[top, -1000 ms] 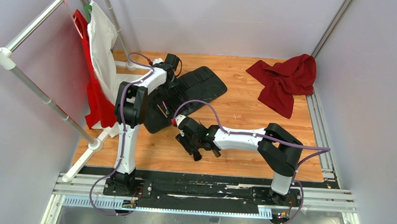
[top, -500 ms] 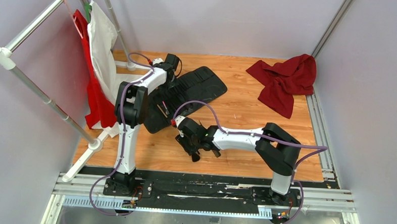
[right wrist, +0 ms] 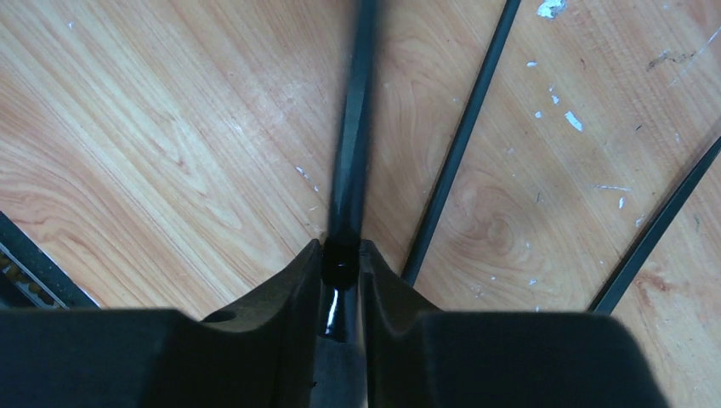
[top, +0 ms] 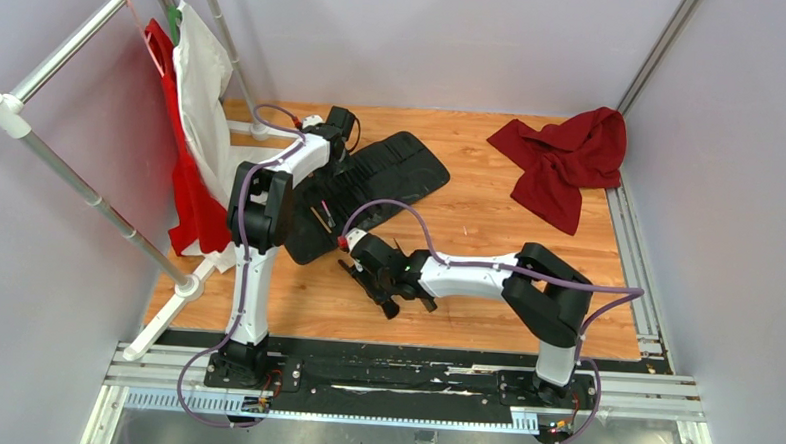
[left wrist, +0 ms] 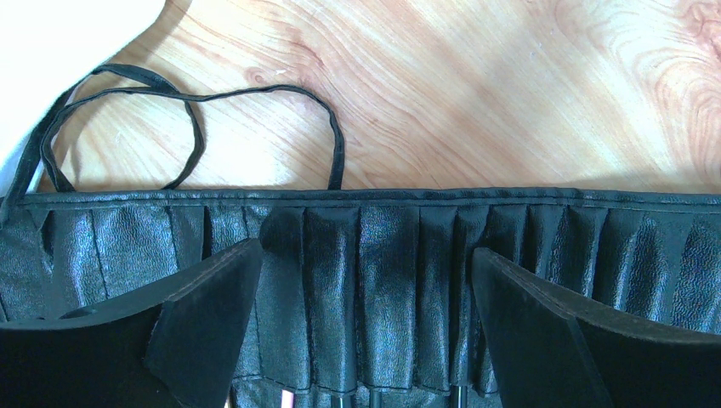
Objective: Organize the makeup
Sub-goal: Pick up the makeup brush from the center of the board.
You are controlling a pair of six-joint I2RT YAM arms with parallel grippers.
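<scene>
wood counter (top: 488, 236) | right fingers (right wrist: 281, 323) pinched tight on a slim black brush handle (right wrist: 353, 127) | left fingers (left wrist: 204, 331) spread wide, holding nothing, over the black case (left wrist: 383, 280) pockets

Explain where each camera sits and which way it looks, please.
Top external: above and behind, looking down on the table; left arm and right arm show.
Left wrist: over the black case, looking down; open left claw shows.
Right wrist: looking down at the table; right claw shut on a black brush handle.
Shared: top and left wrist both show the case.
</scene>
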